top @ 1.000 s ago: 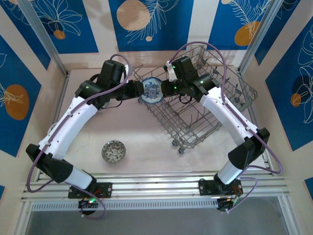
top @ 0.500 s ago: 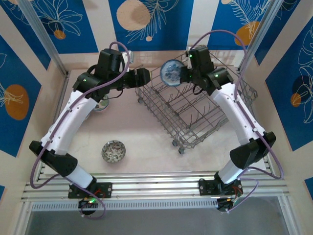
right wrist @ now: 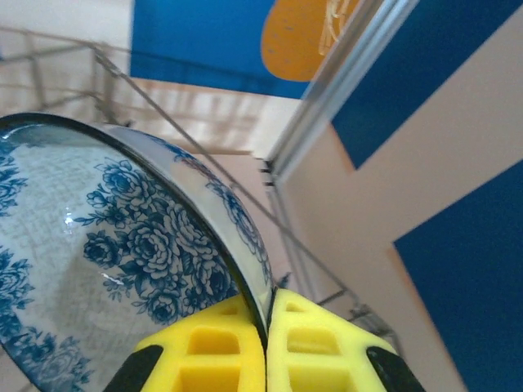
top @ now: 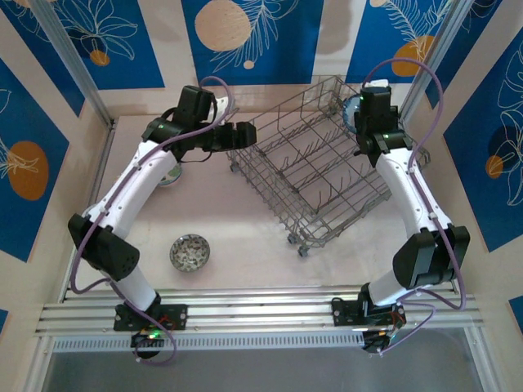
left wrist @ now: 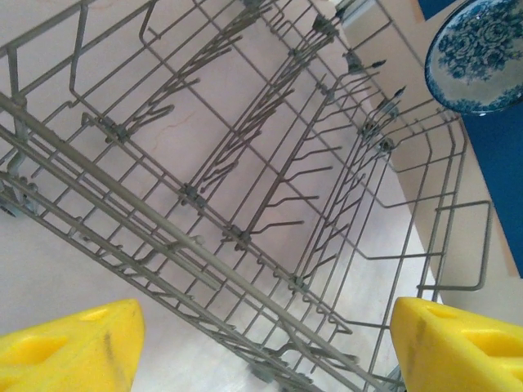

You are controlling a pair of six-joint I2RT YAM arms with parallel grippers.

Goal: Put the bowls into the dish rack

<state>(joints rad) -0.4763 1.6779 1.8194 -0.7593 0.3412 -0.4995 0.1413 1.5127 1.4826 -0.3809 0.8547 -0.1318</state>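
Observation:
My right gripper [top: 360, 114] is shut on the rim of a blue-and-white floral bowl [top: 351, 109], held on edge above the far right corner of the grey wire dish rack [top: 323, 167]. In the right wrist view the yellow fingers [right wrist: 221, 359] pinch the bowl [right wrist: 114, 261] at its rim. My left gripper [top: 247, 135] hangs open and holds nothing at the rack's left corner. In the left wrist view its fingertips [left wrist: 73, 351] frame the rack's tines [left wrist: 245, 188], and the held bowl [left wrist: 478, 53] sits at the top right. A patterned bowl [top: 189, 252] rests on the table at front left.
Another bowl [top: 169, 174] lies half hidden under my left arm near the left wall. The rack stands at an angle on small wheels [top: 303, 251]. Metal rails run along the near edge [top: 261, 314], and walls close in the table on three sides.
The left gripper opened wider. The right gripper carried the blue-and-white bowl from the rack's left corner up and across to the far right corner.

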